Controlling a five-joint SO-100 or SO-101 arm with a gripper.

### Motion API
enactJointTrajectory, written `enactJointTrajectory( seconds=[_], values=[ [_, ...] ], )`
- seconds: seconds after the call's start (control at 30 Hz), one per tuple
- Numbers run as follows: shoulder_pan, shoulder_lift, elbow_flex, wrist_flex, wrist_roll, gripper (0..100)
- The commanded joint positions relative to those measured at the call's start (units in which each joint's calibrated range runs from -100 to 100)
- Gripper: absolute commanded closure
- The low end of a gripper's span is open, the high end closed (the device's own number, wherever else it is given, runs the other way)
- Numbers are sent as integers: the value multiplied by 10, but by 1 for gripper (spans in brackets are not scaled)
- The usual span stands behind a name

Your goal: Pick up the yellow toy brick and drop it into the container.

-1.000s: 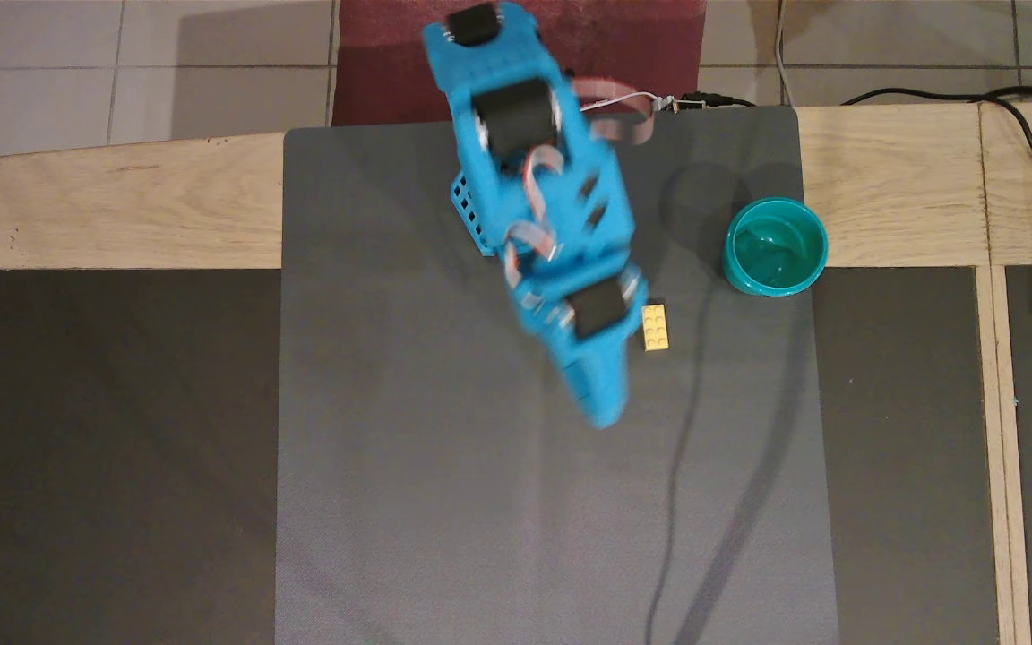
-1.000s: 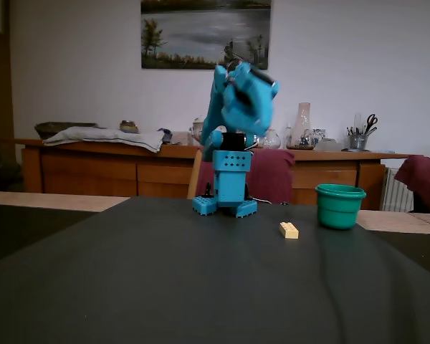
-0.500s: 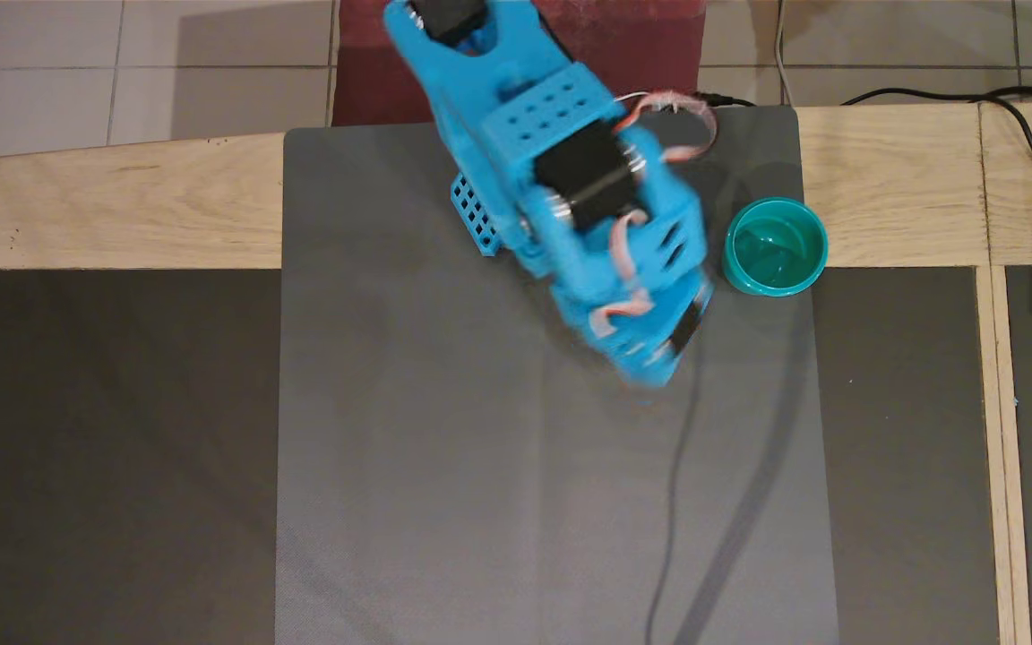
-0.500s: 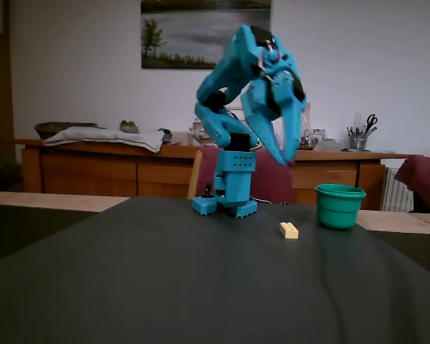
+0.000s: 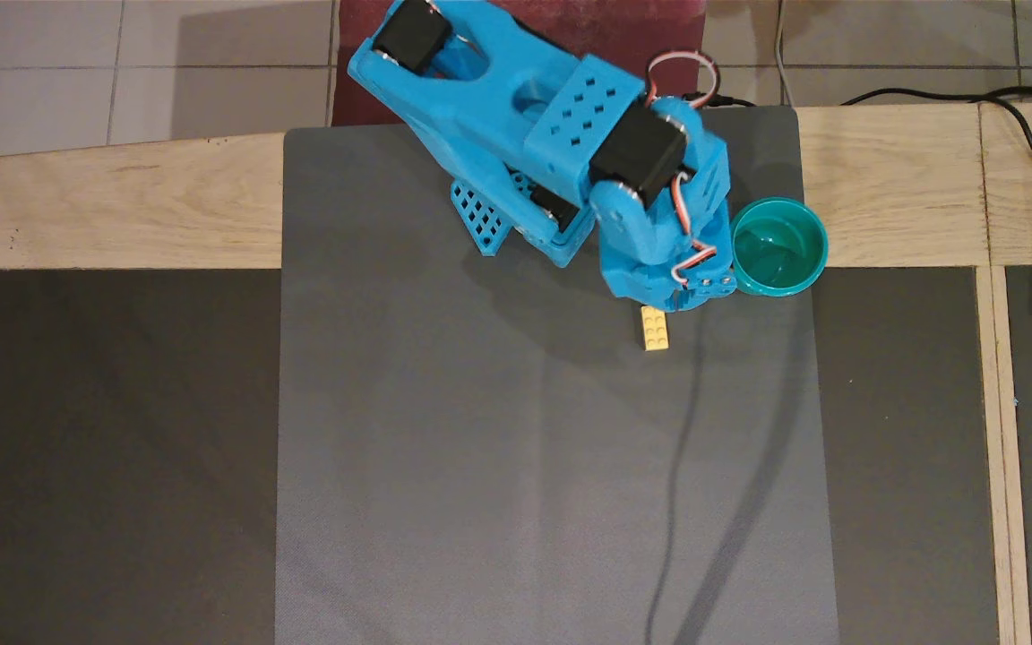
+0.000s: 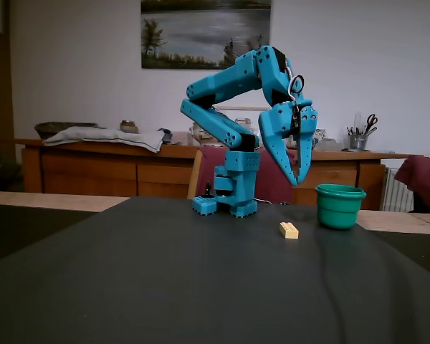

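fixed view: end effector (image 6: 299,179) has swung down above yellow toy brick (image 6: 289,230); its opening unclear.

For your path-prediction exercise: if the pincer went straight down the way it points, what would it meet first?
Probably the grey mat, just behind the brick, between it and the cup; depth is unclear. The pincer hangs well above.

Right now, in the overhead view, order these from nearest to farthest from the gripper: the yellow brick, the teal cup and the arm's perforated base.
1. yellow brick: on the grey mat just below the gripper.
2. teal cup: to its upper right.
3. perforated base: well off to its left.
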Motion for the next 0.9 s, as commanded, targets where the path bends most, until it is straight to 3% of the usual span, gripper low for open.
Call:
enactJointTrajectory(
  seconds=[0.0,0.53,0.73,0.87],
  values=[
    [-6,-1,17,-28,5,100],
    [-6,-2,121,-113,29,100],
    [-6,-4,144,-127,34,80],
    [-6,-2,176,-161,48,78]
  ],
)
